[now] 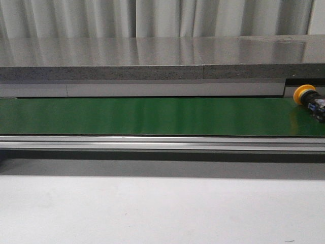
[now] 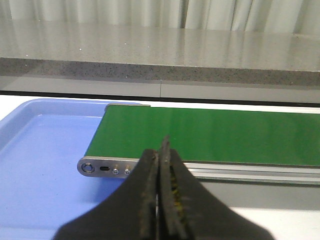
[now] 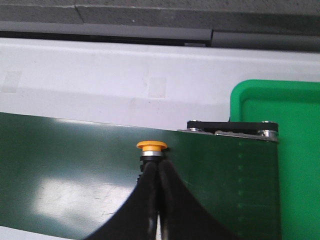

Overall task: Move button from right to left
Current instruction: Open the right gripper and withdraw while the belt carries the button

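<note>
Nearest the robot, a bare white counter (image 1: 152, 213) is running the full width of the front view. Beyond it, one aluminium rail (image 1: 152, 144) is edging one green conveyor belt (image 1: 152, 116), which is stretching from the left edge to the right edge of the front view. The belt surface is lying open along almost its whole length.

One button (image 1: 307, 97) is lying on the belt at the far right end, against the belt's far edge, its yellow-orange cap tilted toward the left and its black body partly cut off by the frame.

Right gripper (image 3: 159, 172): the right wrist view is showing the black fingers (image 3: 172, 195) drawn tightly together with the button's cap (image 3: 152, 146) and collar just past their tips. Whether the tips are pinching the body or only standing before it cannot be told.

Left gripper (image 2: 160, 155): fingers pressed together, nothing between them, hovering just short of the belt's left end roller (image 2: 107, 167).

One blue tray (image 2: 40, 150) is sitting beside the belt's left end; one green tray (image 3: 280, 115) is sitting past the right end.

Farthest back, one grey speckled ledge (image 1: 152, 61) is running across, with pale curtains (image 1: 152, 18) behind.
</note>
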### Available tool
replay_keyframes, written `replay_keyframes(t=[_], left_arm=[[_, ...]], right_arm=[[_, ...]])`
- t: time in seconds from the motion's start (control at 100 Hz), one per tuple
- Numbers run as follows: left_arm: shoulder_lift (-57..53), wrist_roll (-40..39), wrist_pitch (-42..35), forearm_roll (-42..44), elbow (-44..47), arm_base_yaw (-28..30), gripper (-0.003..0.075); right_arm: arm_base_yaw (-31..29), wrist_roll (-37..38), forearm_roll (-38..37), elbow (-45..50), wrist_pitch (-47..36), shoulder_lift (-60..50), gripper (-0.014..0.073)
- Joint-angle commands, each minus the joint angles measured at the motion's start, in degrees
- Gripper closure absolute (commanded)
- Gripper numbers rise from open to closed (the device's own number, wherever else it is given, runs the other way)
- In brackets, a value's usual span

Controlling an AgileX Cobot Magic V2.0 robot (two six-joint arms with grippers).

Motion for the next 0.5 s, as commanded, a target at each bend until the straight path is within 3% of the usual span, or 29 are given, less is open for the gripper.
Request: replay_keyframes(t=[0.0, 0.28, 0.49], left_arm=[[-1.8, -0.2, -4.6, -0.1, 2.7, -0.1, 0.0741], [-1.8, -0.2, -4.6, -0.1, 2.7, -0.1, 0.0741], [-1.8, -0.2, -4.6, -0.1, 2.7, -0.1, 0.0740]], right_arm=[[1.9, -0.2, 0.2, 1.4, -6.6, -4.2, 0.0652], [8.4, -0.2, 0.1, 16.9, -22.0, -14.5, 0.0652], [8.9, -0.2, 0.1, 27.3, -28.7, -22.1, 0.0652]])
